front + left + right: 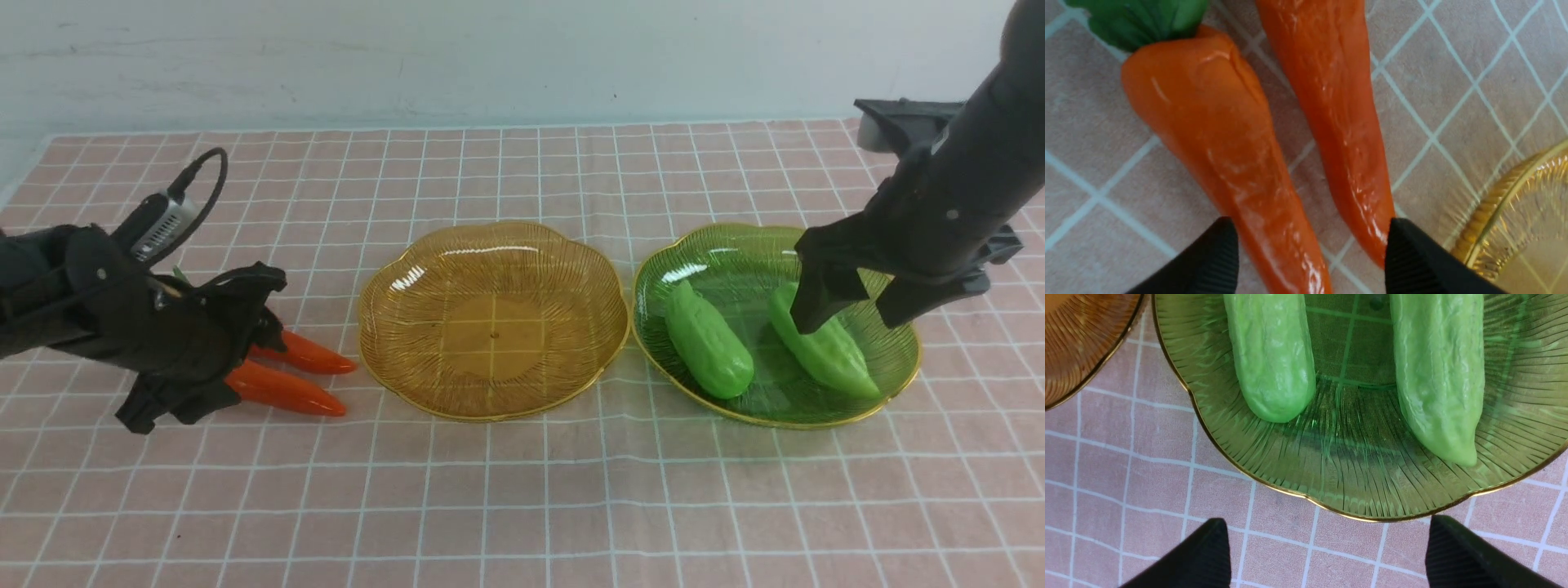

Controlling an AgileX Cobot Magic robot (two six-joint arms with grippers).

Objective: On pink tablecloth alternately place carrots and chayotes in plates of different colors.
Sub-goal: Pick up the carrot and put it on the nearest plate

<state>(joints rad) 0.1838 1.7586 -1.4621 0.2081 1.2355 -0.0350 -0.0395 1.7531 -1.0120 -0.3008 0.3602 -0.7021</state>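
Two orange carrots (304, 354) (286, 392) lie side by side on the pink tablecloth (522, 490), left of the empty amber plate (392, 343). My left gripper (245, 359) is open and low over them. In the left wrist view its fingers (1216, 257) straddle the carrots (1224, 134) (1339, 106), gripping neither. Two chayotes (709, 343) (826, 349) lie in the green plate (735, 245). My right gripper (849, 318) is open and empty high above the green plate's front edge. The right wrist view shows both chayotes (1271, 359) (1439, 375).
The amber plate's rim (1490, 212) is close beside the carrot tips. The two plates nearly touch at the middle of the cloth. The green plate's gold rim (1290, 490) and the amber plate (1081, 347) show in the right wrist view. A pale wall runs along the back.
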